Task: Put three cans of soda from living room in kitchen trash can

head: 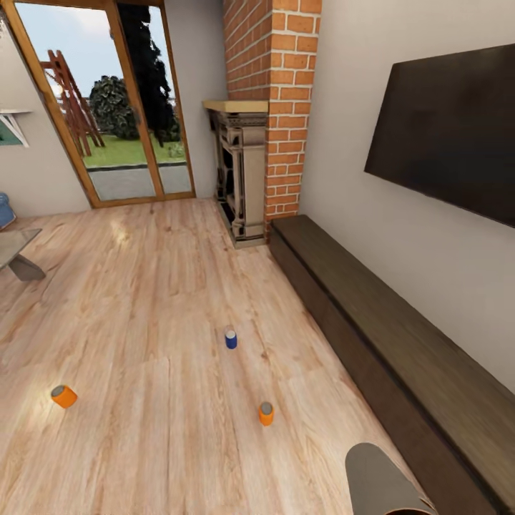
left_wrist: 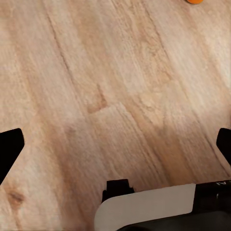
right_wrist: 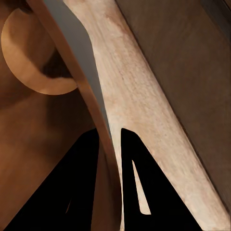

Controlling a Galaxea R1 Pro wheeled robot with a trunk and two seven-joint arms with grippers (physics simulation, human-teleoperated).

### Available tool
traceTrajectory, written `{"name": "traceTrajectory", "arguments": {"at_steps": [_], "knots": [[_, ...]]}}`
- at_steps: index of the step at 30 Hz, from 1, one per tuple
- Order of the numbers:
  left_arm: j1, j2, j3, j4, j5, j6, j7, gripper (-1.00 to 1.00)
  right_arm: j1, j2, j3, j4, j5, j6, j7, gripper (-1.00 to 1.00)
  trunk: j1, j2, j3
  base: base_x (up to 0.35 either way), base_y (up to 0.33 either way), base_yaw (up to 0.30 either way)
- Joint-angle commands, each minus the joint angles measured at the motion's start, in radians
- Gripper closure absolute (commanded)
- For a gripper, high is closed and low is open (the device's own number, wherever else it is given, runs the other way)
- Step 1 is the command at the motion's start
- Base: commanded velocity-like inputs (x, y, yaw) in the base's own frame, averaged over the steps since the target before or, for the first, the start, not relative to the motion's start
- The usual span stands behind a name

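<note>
My right gripper (right_wrist: 110,144) clamped narrow on the trash can (head: 383,481) rim, my left gripper (left_wrist: 115,144) spread wide over bare floor (head: 143,286), two orange cans (head: 64,395) (head: 266,413) on planks ahead, blue can (head: 230,338) farther.

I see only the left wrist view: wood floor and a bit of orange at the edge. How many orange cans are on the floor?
Observer: Two. One orange can stands upright, and the other orange can stands closer to the cabinet.
Operator: Is there any other can?
Observer: Yes, a blue can stands upright, nearer the fireplace.
Operator: What does the right pincer hold?
Observer: The right pincer grips the bin by its wall, one finger inside and one outside.
</note>
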Motion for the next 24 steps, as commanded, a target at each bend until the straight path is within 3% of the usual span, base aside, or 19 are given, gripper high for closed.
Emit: {"name": "traceTrajectory", "arguments": {"at_steps": [1,9,24], "knots": [[0.0,0.0,0.0,0.0,0.0,0.0,0.0,-1.0,0.0,0.0,-0.005,-0.002,-0.003,-0.002,0.005,1.0,0.0,0.0,0.0,-0.216,0.253,0.0],[0.0,0.001,0.0,0.0,0.0,0.001,-0.001,-1.0,-0.001,0.0,-0.004,-0.002,-0.004,-0.001,0.005,1.0,0.0,0.0,0.0,-0.178,0.272,-0.065],[0.0,0.0,-0.001,0.0,-0.002,0.0,-0.001,-1.0,0.0,0.0,-0.005,0.0,-0.005,-0.001,0.005,1.0,0.0,0.0,0.001,-0.019,0.313,-0.233]]}}
